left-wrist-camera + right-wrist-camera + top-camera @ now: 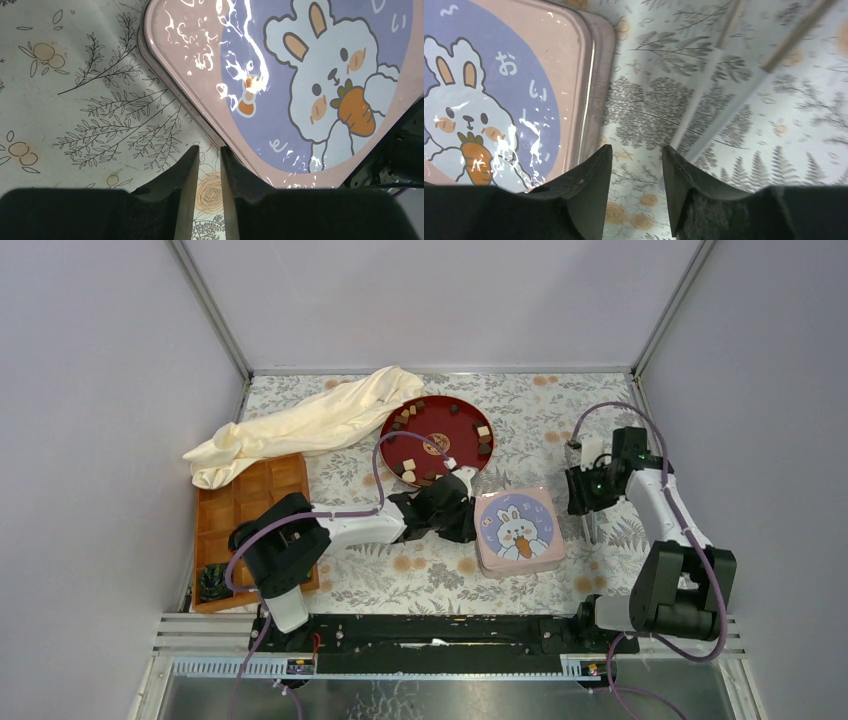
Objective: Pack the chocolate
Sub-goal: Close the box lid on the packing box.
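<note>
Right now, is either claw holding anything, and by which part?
Nothing is held. The left gripper and right gripper stand empty, jaws apart over bare tablecloth, each beside the tin.

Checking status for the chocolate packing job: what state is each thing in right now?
Tin: lid on, closed.
Chocolate: loose on red plate, unpacked.
Wooden tray: visible compartments mostly empty.
Cloth: crumpled.
Left gripper: slightly open, empty.
Right gripper: open, empty.
</note>
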### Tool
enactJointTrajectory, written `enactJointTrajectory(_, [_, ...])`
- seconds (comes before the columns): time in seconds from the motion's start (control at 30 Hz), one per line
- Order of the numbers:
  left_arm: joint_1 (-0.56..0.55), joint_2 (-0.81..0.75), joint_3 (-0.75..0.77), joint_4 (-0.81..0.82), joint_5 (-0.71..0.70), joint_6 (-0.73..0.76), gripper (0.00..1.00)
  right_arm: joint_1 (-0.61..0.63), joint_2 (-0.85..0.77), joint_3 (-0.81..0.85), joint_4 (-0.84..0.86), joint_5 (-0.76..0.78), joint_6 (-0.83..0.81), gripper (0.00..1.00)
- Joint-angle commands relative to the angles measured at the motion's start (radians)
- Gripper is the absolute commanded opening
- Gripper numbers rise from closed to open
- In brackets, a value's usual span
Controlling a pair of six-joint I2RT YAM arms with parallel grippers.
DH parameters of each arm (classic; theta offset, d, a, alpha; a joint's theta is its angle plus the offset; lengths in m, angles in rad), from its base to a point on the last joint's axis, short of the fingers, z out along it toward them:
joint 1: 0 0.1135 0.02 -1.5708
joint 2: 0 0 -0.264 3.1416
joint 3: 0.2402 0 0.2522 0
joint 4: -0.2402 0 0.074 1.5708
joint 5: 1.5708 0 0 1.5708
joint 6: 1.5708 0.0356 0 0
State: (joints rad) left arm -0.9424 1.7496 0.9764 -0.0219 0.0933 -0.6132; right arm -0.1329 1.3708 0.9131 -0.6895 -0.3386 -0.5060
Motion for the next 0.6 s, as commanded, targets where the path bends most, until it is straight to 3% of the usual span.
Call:
enactJointTrajectory(0.0, [-0.008, 0.004, 0.030, 0.000, -0.021, 0.021, 0.30, -0.025, -0.090, 0.071, -0.041, -0.033, -0.010, 0.53])
enactJointTrajectory(0.27, [-0.007, -0.016, 0.010, 0.006, -0.012, 0.021, 0.34, -0.026, -0.018, 0.117, -0.170, -0.400, 0.000, 0.77])
enactJointTrajectory(0.57, [-0.004, -0.110, -0.081, 0.060, -0.011, 0.003, 0.42, -0.034, 0.144, 0.103, -0.101, -0.437, 0.062, 0.77])
